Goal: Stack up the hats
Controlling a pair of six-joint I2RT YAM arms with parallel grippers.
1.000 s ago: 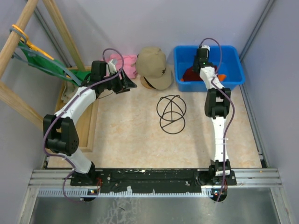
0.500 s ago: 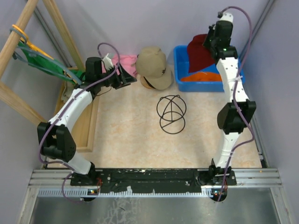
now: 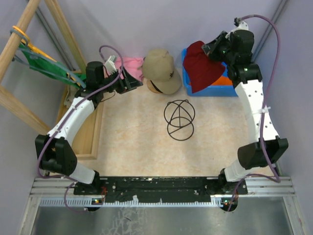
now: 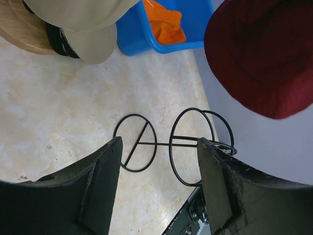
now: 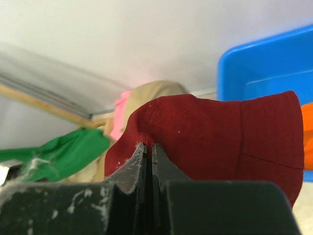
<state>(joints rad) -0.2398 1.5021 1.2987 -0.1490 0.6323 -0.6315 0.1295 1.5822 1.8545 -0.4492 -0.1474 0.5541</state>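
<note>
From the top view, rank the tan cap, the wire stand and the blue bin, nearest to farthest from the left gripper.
From the left gripper:
1. tan cap, just to its right, at the back.
2. wire stand, mid-table, nearer the arms' bases.
3. blue bin, back right corner.

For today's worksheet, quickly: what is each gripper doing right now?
Left gripper: open, holding nothing.
Right gripper: shut on the dark red hat.

Pale lavender-grey walls (image 3: 146, 19) on three sides, soft even light, no hard shadows. Beige marbled tabletop (image 3: 132, 132). Slanted wooden frame (image 3: 18, 36) far left, shallow wooden tray (image 3: 92, 141) along left edge. Aluminium rail (image 3: 161, 185) across near edge
</note>
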